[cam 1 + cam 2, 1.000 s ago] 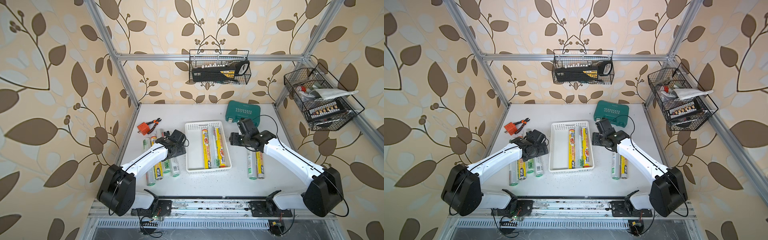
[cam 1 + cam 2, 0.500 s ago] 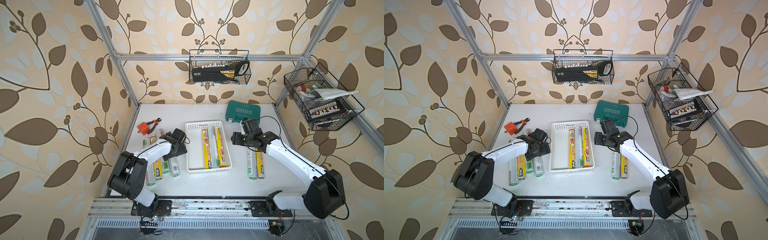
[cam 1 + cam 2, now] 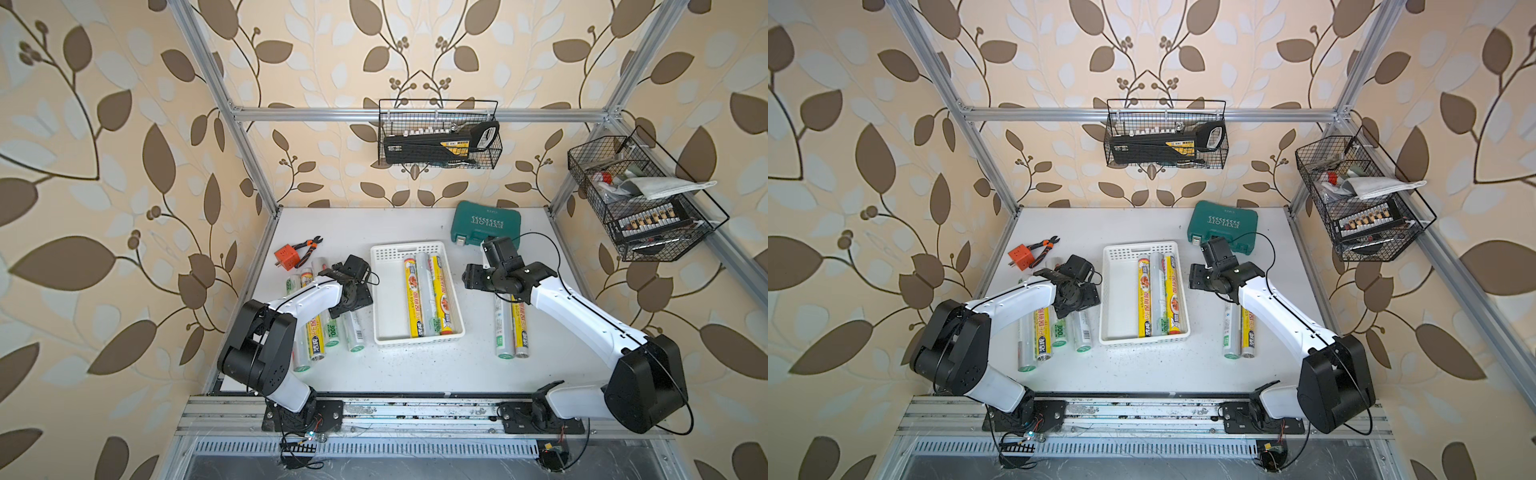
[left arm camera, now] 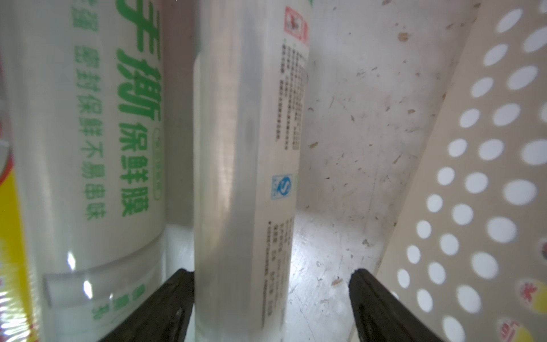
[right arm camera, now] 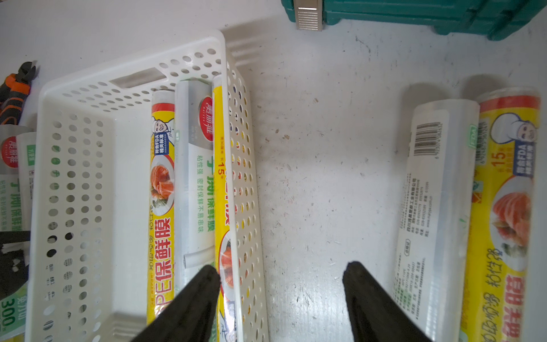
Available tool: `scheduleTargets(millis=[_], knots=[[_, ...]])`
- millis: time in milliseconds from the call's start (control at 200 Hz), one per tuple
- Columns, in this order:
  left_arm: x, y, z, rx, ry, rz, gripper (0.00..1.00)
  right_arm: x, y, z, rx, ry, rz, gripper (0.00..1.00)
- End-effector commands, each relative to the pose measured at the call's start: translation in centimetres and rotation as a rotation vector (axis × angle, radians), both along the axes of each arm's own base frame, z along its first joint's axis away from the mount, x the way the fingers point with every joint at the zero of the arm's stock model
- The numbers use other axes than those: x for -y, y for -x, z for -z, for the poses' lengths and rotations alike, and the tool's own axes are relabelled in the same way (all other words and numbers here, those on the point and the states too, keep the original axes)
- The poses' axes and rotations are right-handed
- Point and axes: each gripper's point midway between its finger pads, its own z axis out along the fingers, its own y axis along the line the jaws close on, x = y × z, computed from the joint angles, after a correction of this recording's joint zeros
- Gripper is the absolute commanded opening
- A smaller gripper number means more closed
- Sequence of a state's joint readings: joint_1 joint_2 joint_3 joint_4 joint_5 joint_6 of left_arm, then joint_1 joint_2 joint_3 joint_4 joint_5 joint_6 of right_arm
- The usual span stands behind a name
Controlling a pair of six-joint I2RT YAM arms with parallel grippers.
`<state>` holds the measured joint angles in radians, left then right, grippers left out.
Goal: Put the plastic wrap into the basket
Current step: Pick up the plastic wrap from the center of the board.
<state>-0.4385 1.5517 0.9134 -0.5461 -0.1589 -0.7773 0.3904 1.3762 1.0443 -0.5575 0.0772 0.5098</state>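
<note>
Plastic wrap (image 3: 428,295): three rolls lying in basket (image 3: 384,299), others on counter (image 3: 415,374) either side. Left claw (image 4: 270,272) spread, straddling clear roll (image 4: 236,177) beside basket wall. Right claw (image 5: 281,266) spread, empty, over bare counter.

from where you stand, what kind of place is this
Probably a mock-up robot test cell, not a real home: leaf-patterned wallpaper panels on a bare aluminium frame, two white-and-black robot arms bolted to a metal rail, and black wire baskets of tools hung on the walls.
</note>
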Motion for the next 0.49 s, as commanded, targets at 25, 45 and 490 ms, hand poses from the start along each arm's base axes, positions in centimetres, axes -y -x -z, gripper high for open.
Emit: scheduleTargets(millis=[25, 45, 490], knots=[[0.8, -1.3, -0.7, 0.029, 0.036, 0.025, 0.81, 0.3, 0.3, 1.2, -0.028, 0.016, -0.01, 0.7], [0.8, -1.4, -0.7, 0.028, 0.034, 0.026, 0.8, 0.3, 0.3, 1.2, -0.028, 0.016, -0.01, 0.7], [1.2, -1.8, 0.7, -0.006, 0.069, 0.033, 0.75, 0.7, 0.4, 1.4, -0.035, 0.018, -0.008, 0.7]])
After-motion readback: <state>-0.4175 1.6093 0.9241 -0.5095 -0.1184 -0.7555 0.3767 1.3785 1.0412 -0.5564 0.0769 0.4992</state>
